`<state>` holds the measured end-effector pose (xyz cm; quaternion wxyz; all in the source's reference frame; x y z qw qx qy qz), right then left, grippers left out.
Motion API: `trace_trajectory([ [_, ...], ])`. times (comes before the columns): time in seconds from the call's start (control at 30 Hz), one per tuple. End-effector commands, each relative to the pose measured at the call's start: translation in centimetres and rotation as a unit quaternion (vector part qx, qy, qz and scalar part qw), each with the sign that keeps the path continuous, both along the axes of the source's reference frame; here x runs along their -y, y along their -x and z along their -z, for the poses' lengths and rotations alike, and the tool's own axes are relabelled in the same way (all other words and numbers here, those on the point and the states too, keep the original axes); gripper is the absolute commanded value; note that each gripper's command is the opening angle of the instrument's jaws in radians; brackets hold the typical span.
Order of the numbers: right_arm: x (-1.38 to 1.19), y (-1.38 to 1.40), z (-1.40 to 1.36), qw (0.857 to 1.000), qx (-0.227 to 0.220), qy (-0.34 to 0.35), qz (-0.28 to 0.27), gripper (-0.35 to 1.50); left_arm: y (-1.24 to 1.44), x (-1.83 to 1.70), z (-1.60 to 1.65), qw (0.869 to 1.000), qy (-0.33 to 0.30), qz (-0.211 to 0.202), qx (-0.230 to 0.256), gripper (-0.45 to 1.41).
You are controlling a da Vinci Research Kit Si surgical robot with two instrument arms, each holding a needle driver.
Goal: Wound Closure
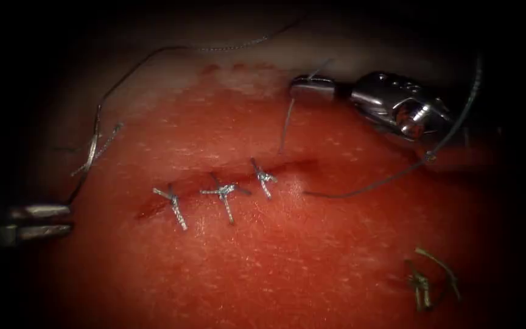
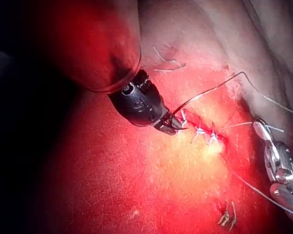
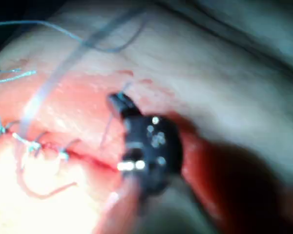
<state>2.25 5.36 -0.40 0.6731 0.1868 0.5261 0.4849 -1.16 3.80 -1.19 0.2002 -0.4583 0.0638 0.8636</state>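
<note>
Grey limp thin thread [image 1: 287,125] hung from the right claw [image 1: 312,89] clamped near its end, slippery, best gripped short; left claw [image 1: 38,222] held thread too, needle unclear.

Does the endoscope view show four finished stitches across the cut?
No, three knotted stitches cross the cut; its right end lies unstitched.

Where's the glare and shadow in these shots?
Endoscope view: dark edges shade the left tool, shut on thread; glare on the right tool, also gripping thread; the needle isn't clearly visible. Left wrist view: bright glare on tissue beside the stitches.
</note>
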Motion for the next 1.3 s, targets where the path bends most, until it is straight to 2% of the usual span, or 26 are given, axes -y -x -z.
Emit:
trace_trajectory([
  [0.03,0.00,-0.08,-0.07,1.000,-0.001,0.001,0.000,-0.35,0.05,0.06,-0.07,1.000,-0.001,0.000,0.001,-0.35],
  [0.33,-0.02,-0.13,-0.14,1.000,0.002,0.003,-0.002,-0.35,0.10,0.06,0.00,1.000,-0.006,-0.003,0.004,-0.35],
  [0.37,-0.03,-0.15,-0.14,1.000,-0.001,0.009,-0.017,-0.21,0.13,0.07,0.02,1.000,-0.007,-0.003,0.007,-0.35],
  [0.4,-0.02,-0.15,-0.14,0.999,0.002,0.017,-0.034,0.48,0.15,0.07,0.04,1.000,-0.009,-0.002,0.011,-0.35],
  [0.43,-0.02,-0.15,-0.13,0.999,0.007,0.022,-0.045,0.98,0.18,0.08,0.05,1.000,-0.009,-0.001,0.012,-0.35],
  [0.47,-0.02,-0.13,-0.10,0.997,0.026,0.044,-0.054,1.37,0.23,0.08,0.10,1.000,-0.006,-0.003,0.014,-0.35],
  [0.5,-0.02,-0.11,-0.08,0.997,0.032,0.047,-0.059,1.45,0.26,0.07,0.12,1.000,-0.006,-0.001,0.015,-0.35],
  [0.53,0.01,-0.05,-0.02,0.994,0.050,0.064,-0.067,1.49,0.31,0.04,0.17,1.000,0.001,-0.002,0.016,-0.35],
  [0.7,0.09,0.12,0.18,0.992,0.067,0.089,-0.059,1.49,0.40,-0.04,0.21,1.000,-0.002,0.002,0.016,-0.35],
  [0.87,0.38,0.41,0.37,0.990,0.070,0.111,-0.042,1.49,0.62,-0.16,0.31,1.000,-0.001,0.011,0.024,-0.35],
  [0.97,0.57,0.46,0.45,0.990,0.087,0.105,-0.023,1.49,0.83,-0.29,0.34,1.000,0.000,0.010,0.028,-0.35],
  [1.1,0.68,0.46,0.55,0.989,0.099,0.108,-0.011,1.49,0.97,-0.40,0.29,1.000,-0.001,0.011,0.028,-0.35],
  [1.3,0.74,0.50,0.61,0.990,0.092,0.106,-0.003,1.38,1.03,-0.50,0.27,0.999,-0.002,0.009,0.030,-0.35],
])
